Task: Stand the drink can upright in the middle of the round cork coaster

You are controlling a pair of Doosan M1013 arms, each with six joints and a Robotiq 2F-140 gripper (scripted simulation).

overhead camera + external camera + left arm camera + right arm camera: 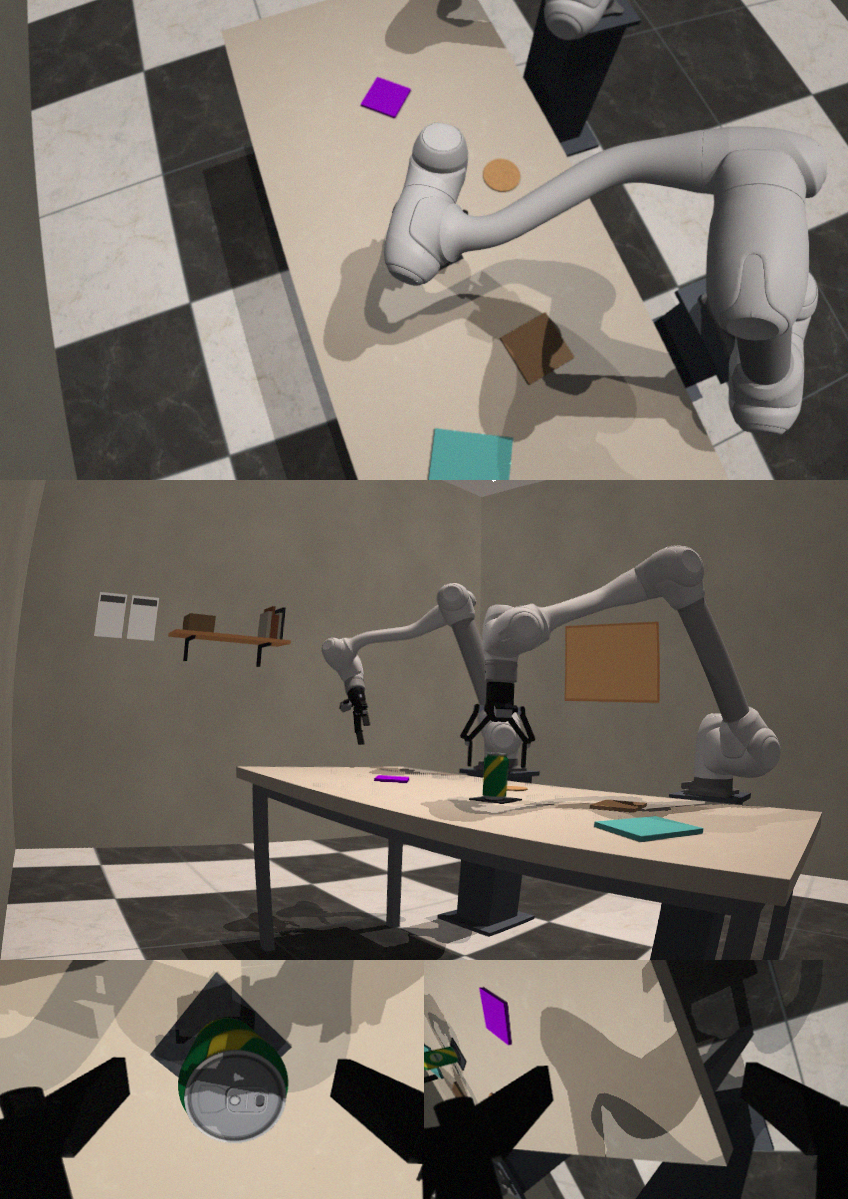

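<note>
The green and yellow drink can point(495, 780) point(234, 1109) point(446, 1059) stands upright on a dark square coaster point(514, 800) point(214, 997). The round cork coaster point(501, 175) point(517, 788) lies flat on the table with nothing on it. My left gripper point(496, 764) point(229, 1077) points down, open, over the can. Its fingertips are on opposite sides of the can's upper part, with gaps on both sides. My left arm hides the can in the top view. My right gripper point(363, 732) point(647, 1081) is open and empty, high near the table's far end.
A purple square point(386, 96) point(391, 779) point(496, 1015) lies toward the right arm's end. A brown square point(526, 350) point(612, 805) and a larger teal square point(470, 455) point(648, 827) lie toward the other end. The left forearm passes close by the cork coaster in the top view.
</note>
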